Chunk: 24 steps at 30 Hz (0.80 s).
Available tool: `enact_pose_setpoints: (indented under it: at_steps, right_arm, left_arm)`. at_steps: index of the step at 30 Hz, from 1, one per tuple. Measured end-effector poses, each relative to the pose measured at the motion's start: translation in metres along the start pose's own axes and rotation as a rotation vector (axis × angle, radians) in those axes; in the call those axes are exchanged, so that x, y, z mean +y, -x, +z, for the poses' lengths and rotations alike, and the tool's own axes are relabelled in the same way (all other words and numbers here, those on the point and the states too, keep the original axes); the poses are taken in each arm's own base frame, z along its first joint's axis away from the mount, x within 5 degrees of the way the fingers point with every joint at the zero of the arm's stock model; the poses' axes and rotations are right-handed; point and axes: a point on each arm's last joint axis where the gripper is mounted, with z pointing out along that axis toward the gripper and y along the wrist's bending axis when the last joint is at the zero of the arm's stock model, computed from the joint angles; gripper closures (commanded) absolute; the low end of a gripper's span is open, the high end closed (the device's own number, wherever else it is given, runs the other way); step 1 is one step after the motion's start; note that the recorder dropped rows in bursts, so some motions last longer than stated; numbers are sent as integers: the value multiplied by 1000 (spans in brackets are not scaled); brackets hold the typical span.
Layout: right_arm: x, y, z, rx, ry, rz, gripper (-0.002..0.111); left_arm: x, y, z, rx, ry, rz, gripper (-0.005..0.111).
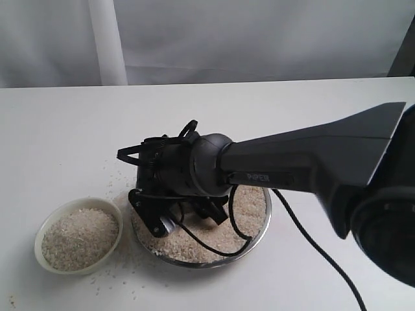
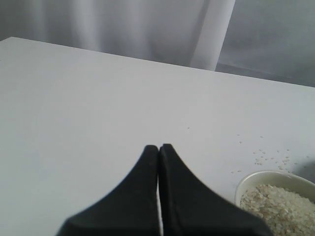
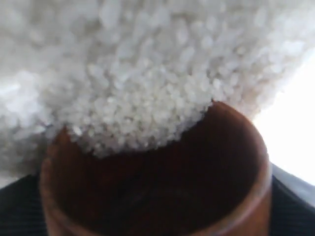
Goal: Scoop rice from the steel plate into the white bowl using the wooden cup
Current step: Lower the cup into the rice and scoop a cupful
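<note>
The right gripper (image 1: 155,223), clamped on the wooden cup (image 3: 157,196), tips the cup's mouth into the heap of rice (image 3: 147,73) on the steel plate (image 1: 256,243), with grains pressing over the cup's lip but its dark inside mostly unfilled. The exterior view shows this arm reaching low over the plate's near-left part, and the cup itself cannot be made out there. The scooping step appears to be in hand. The next move calls for pushing the cup deeper through the heap, then turning it upright before lifting it off the plate. The white bowl (image 1: 40,233) stands just beside the plate and already holds a good load of rice. Loose grains (image 1: 120,170) lie on the table (image 1: 65,129) around the plate. The left gripper (image 2: 158,147) hangs away from the plate over bare table, fingers pressed together on nothing. The only legible writing is "PiPER" (image 1: 259,176), on the right arm above the plate.
</note>
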Motion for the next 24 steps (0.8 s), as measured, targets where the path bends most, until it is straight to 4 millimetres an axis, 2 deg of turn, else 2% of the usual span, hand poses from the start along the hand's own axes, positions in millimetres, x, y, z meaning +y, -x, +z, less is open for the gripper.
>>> enact_pose_setpoints:
  at_steps: [7,24]
  right_arm:
    - [-4,1,-13,-98,1,75,108]
    - [-4,3,-24,-250,65,228,108]
  left_arm:
    - [0,0,0,0,0,0,107]
    - [0,0,0,0,0,0,107]
